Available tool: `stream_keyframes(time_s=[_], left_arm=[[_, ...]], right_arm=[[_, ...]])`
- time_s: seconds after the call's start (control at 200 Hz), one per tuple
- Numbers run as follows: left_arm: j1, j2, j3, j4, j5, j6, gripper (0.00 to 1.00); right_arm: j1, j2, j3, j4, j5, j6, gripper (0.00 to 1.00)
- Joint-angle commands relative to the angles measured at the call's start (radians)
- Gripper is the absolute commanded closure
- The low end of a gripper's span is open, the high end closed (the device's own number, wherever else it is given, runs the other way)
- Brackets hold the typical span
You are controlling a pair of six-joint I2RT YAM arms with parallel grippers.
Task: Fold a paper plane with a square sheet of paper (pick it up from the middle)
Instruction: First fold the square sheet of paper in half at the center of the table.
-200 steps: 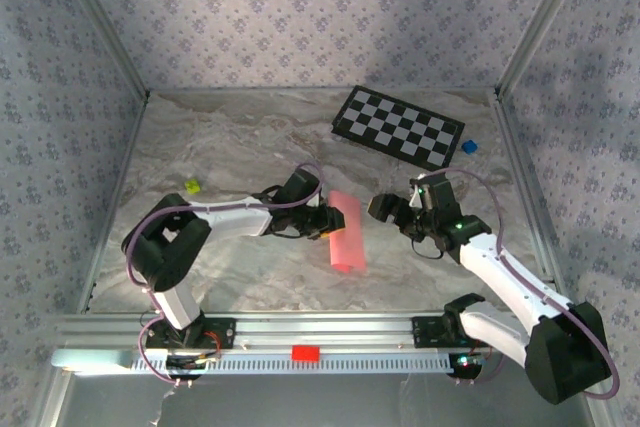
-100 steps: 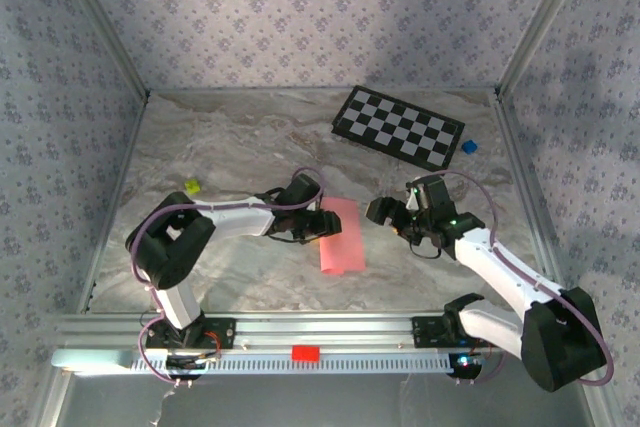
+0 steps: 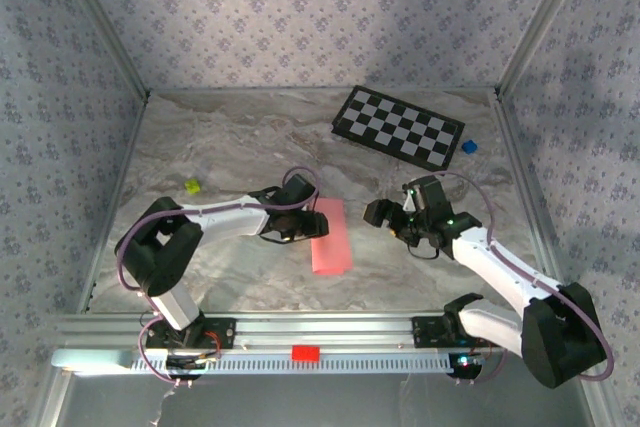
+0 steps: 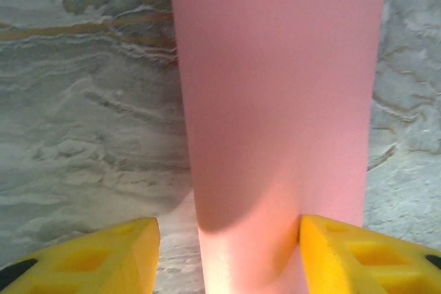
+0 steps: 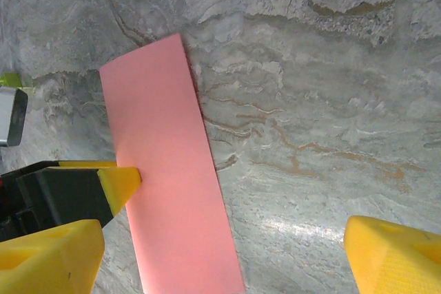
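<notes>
- I am leaving the square sheet of paper lying flat on the marble table, between my two arms and toward the near edge. It is showing as a long narrow strip, so I am judging that the centre fold is made and the nose folds are not yet begun.
- I am holding my left gripper low at the strip's left long edge, jaws parted and clamping nothing. In the left wrist view the paper is running up between my yellow fingertips. The one on that view's right is over the paper, and the other is standing just apart from it.
- I am keeping low and close there, I think, to steady the strip against the table, so the crease is lying true and the thin sheet is not sliding on the smooth stone.
- I am hovering my right gripper near the strip's right side, apart from the paper, jaws spread wide and empty.
- I am reading that wide stance as preparation: from that side it is placed to reach a corner of the strip while my left arm is anchoring it.
</notes>
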Motion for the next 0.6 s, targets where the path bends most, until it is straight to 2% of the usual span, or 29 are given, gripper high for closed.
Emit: stream_keyframes(time_s=[0.0,0.6], left_arm=[[0.004,-0.012,0.036,-0.082,-0.029,0.048,0.47],[0.006,0.023,0.074,-0.147,-0.061,0.078,0.52]], right_arm=[[0.010,0.009,0.007,0.000,0.010,0.013,0.08],[0.027,0.016,0.001,0.011,0.029,0.016,0.08]])
